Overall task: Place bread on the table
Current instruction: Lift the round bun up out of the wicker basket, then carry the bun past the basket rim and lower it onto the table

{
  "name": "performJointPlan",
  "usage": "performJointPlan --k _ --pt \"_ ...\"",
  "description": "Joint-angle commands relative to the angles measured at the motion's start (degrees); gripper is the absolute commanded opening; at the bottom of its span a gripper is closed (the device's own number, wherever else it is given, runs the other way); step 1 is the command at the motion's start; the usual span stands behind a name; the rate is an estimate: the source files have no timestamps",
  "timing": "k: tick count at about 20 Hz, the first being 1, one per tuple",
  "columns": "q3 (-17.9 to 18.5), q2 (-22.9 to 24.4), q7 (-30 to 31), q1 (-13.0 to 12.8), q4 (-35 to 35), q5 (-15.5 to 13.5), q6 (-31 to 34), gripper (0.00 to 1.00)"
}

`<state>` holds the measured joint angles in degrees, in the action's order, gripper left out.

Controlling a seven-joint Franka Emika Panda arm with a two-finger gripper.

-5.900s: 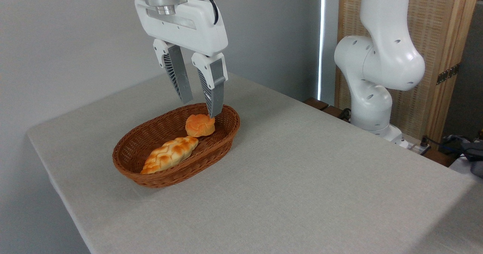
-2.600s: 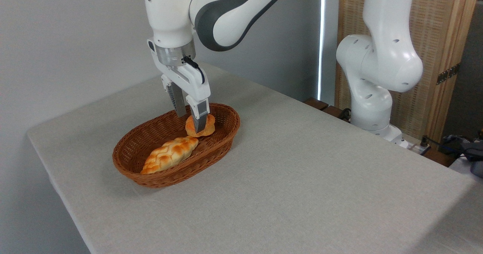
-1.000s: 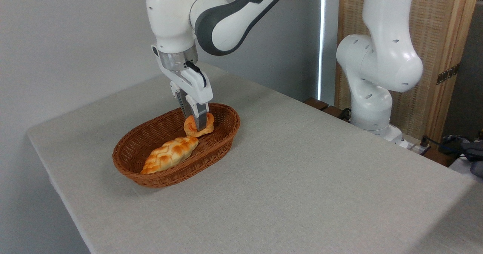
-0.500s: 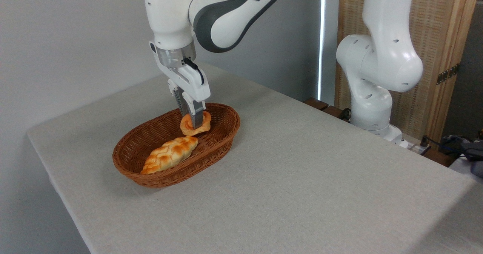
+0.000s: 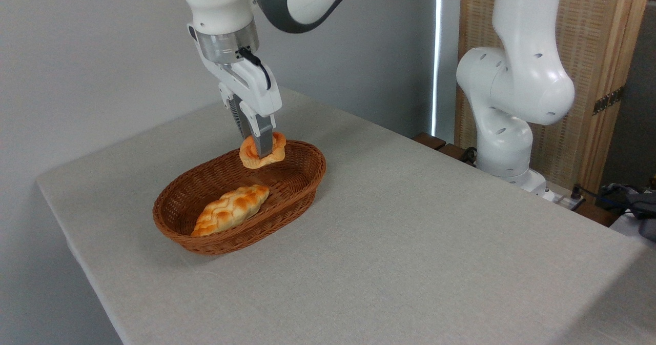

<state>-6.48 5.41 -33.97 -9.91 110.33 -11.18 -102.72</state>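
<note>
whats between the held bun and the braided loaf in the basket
Nothing: in the camera view the bun, clamped in the gripper, hangs above the braided loaf, with only bare basket weave in the gap between them.

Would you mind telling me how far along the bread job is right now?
Done: the end effector is shut on the bread. In hand: the bun hangs above the basket, clear of the braided loaf. Left: lower it back into the basket and let it go.
</note>
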Motion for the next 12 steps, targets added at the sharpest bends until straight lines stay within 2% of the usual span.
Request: performJointPlan --k 1,3,7,9,12 --pt "2.1 -0.2 -2.0 -0.2 -2.7 8.9 2.1 0.46" --pt "3.0 -0.6 -2.6 1.1 -2.8 11.9 0.9 0.48" --pt "7.2 -1.5 -8.9 3.0 -2.8 12.0 -2.9 0.48" --pt "7.1 -3.3 -9.1 6.2 -2.8 12.1 -8.3 0.48" --pt "7.1 -7.9 -9.1 6.8 -2.8 12.4 -16.0 0.48"
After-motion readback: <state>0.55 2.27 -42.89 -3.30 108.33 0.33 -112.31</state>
